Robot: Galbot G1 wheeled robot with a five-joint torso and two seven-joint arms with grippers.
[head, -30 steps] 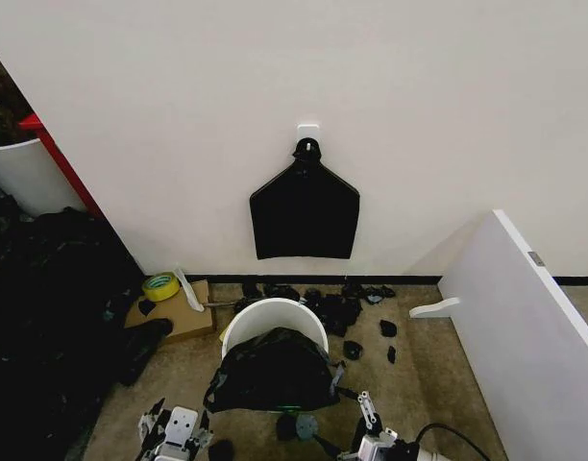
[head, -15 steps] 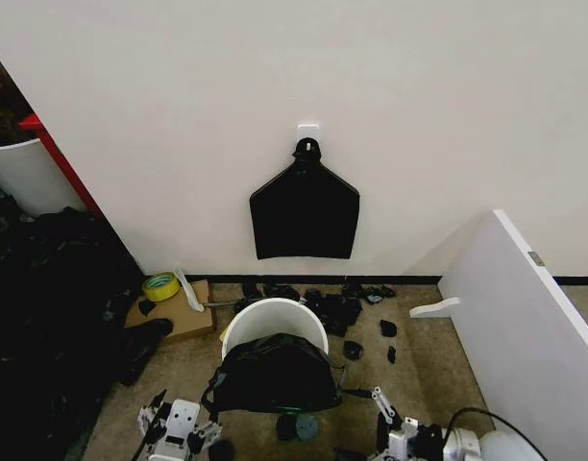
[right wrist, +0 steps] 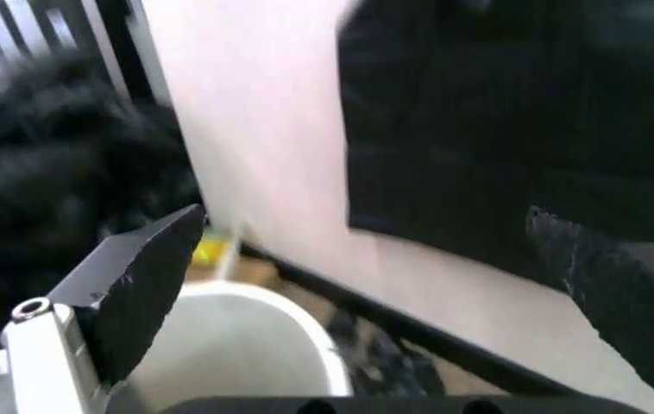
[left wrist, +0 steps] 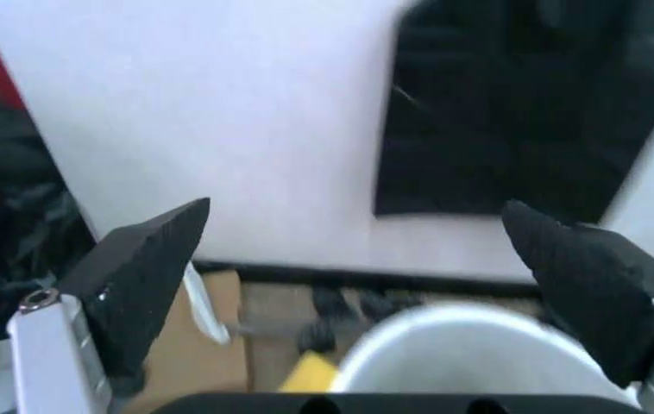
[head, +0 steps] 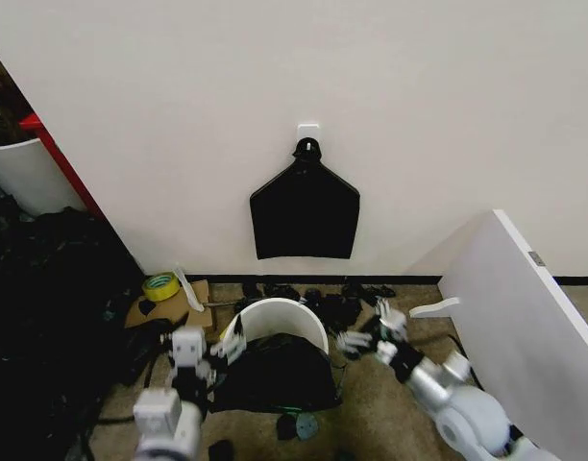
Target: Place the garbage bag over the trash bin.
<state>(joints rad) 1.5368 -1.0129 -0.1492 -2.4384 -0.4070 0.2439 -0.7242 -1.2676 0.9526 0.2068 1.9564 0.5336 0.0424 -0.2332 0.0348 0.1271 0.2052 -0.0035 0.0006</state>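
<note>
The white trash bin [head: 275, 314] stands on the floor below the wall. The glossy black garbage bag [head: 275, 373] drapes over its near side and rim, leaving the far part of the opening bare. My left gripper [head: 229, 344] hovers by the bin's left rim, open with nothing held. My right gripper [head: 369, 329] is a little off the bin's right side, also open. In the left wrist view the left gripper [left wrist: 356, 211] is spread wide above the bin's rim [left wrist: 465, 341]. In the right wrist view the right gripper [right wrist: 364, 214] is spread wide above the bin [right wrist: 247, 345].
A flat fan-shaped black bundle [head: 304, 211] hangs on the wall behind the bin. Small black lumps [head: 340, 309] litter the floor by the baseboard. Yellow tape [head: 160, 285] lies on cardboard [head: 183, 317]. A white panel [head: 525, 327] slants at right; a dark pile [head: 44, 317] fills the left.
Both arms have risen from the bottom edge of the head view to the left and right sides of the bin. The bag stays draped on the bin.
</note>
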